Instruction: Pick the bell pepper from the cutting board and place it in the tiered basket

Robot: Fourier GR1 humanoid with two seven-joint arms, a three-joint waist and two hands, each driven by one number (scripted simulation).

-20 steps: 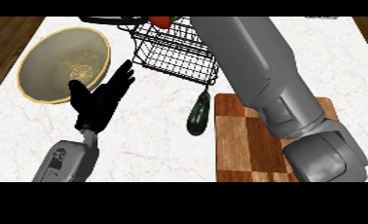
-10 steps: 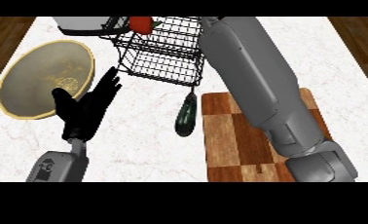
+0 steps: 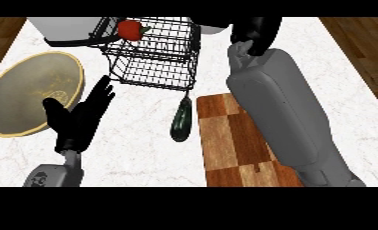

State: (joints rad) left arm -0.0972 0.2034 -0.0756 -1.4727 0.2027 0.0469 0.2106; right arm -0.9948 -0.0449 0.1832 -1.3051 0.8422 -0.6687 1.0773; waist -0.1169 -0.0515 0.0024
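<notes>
Seemingly the bell pepper (image 3: 131, 29) lay placed in the tiered basket (image 3: 156, 59) at 11 o'clock. I could not tell the right hand's (image 3: 255, 33) state; it needed to retreat. The left hand (image 3: 80, 118) rested open, empty.

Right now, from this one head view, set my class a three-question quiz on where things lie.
1. True or false: the red bell pepper is inside the wire basket.
2. Where does the dark green vegetable lie?
A) in the wire basket
B) on the counter, beside the cutting board
C) on top of the cutting board
3. Short answer: what round thing lies on the counter to the left of the open left robot hand?

Key
1. True.
2. B.
3. The plate.
</notes>
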